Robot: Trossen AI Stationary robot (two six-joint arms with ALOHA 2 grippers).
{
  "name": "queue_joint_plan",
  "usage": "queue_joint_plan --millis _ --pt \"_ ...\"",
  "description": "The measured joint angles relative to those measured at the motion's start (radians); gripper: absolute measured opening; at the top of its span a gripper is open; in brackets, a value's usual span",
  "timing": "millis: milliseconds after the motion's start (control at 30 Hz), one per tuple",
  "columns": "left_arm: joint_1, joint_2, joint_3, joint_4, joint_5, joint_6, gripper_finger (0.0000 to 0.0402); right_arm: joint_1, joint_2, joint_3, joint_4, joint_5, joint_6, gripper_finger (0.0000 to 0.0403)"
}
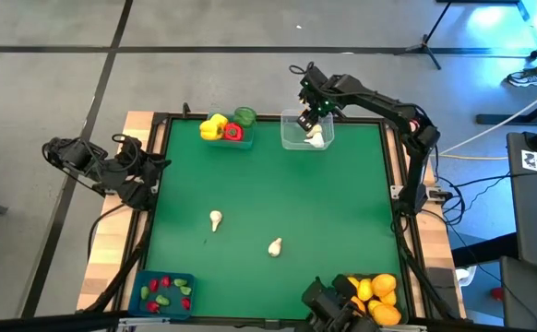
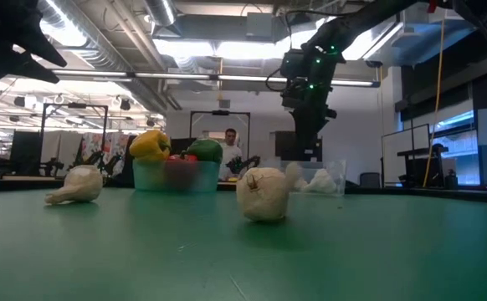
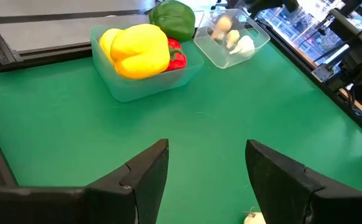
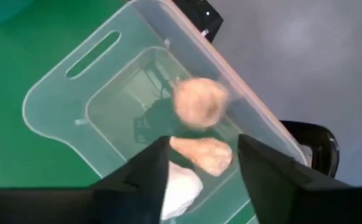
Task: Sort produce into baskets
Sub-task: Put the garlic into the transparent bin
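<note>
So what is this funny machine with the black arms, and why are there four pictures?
It's a robot with two arms, each ending in a pincer. One picture looks down from above, one sits level with the table, and one rides on each wrist. The green table has four baskets at its edges. The right pincer hangs open over the clear basket, where a garlic bulb is dropping in. The left pincer waits open at the left edge, holding nothing. Two garlic bulbs lie on the table. Peppers fill the teal basket.

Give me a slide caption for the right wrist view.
Right gripper open above the clear bin, a garlic bulb dropping inside.
</note>
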Motion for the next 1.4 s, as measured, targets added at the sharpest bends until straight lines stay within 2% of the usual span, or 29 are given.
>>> queue_joint_plan --millis 133,267,400,533,667,867,1067,1167,1400 --pt "0.0 0.0 0.0 0.0 0.0 -0.001 0.0208 0.0 0.0 0.0 -0.038 -0.016 0.0 0.0233" --pt "0.0 0.0 0.0 0.0 0.0 0.0 0.0208 0.008 -0.001 0.012 -0.055 -0.053 0.002 0.0248" --pt "0.0 0.0 0.0 0.0 0.0 0.0 0.0208 0.03 -0.012 0.075 -0.056 -0.244 0.003 0.025" --pt "0.0 0.0 0.0 0.0 0.0 0.0 0.0208 0.115 -0.013 0.15 -0.054 -0.456 0.002 0.025" --pt "0.0 0.0 0.0 0.0 0.0 0.0 0.0208 0.255 -0.013 0.203 -0.047 -0.536 -0.036 0.025" --pt "0.0 0.0 0.0 0.0 0.0 0.0 0.0208 0.509 -0.013 0.21 -0.033 -0.528 -0.106 0.025" --pt "0.0 0.0 0.0 0.0 0.0 0.0 0.0208 0.728 0.014 0.2 -0.035 -0.335 -0.172 0.025" --pt "0.0 0.0 0.0 0.0 0.0 0.0 0.0208 0.8 0.024 0.169 -0.037 -0.291 -0.204 0.025" --pt "0.0 0.0 0.0 0.0 0.0 -0.005 0.0208 0.895 0.082 0.047 0.05 -0.275 -0.23 0.025"
